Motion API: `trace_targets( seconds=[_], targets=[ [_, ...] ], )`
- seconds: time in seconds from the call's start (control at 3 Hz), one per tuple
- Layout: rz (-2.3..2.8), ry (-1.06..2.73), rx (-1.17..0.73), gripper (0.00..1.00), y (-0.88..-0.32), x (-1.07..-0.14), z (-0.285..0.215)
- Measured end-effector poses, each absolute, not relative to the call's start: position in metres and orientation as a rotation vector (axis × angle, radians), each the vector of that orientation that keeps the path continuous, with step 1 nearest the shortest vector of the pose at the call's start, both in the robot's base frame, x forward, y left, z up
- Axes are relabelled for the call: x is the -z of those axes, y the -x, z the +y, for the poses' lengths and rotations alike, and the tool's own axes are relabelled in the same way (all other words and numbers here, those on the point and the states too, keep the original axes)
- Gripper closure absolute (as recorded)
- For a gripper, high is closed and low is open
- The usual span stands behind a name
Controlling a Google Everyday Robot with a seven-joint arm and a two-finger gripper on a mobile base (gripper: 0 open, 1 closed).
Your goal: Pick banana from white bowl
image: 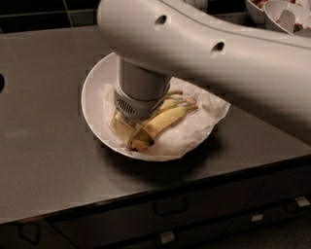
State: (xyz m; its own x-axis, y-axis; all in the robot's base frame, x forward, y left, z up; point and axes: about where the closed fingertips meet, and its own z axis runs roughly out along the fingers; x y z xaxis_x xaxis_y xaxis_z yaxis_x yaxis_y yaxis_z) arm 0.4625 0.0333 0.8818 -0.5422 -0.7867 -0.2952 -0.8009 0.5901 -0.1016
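The wide white bowl (95, 92) with a crumpled paper liner (204, 116) stands on the dark counter. Several yellow bananas lie in it; the thickest curved banana (167, 118) runs from its stem at the right to a dark tip at the lower left. My gripper (127, 127) is down inside the bowl under the grey wrist, over the left ends of the bananas. The wrist and arm hide most of the gripper and part of the bananas.
Smaller white bowls (286, 14) stand at the back right of the counter. The counter's front edge runs just below the bowl, with drawers (170, 206) beneath. A dark round opening (1, 82) is at the left edge.
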Motion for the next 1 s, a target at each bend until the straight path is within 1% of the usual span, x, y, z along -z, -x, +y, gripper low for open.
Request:
trace_targets(
  seconds=[0.33,0.67,1.0],
  targets=[
    [2.513,1.294,-0.065,0.81,-0.463,-0.882,0.033],
    [2.446,1.318,-0.136,1.0,-0.462,-0.887,0.031],
    [2.332,1.263,-0.283,1.0,-0.463,-0.903,0.011]
  ],
)
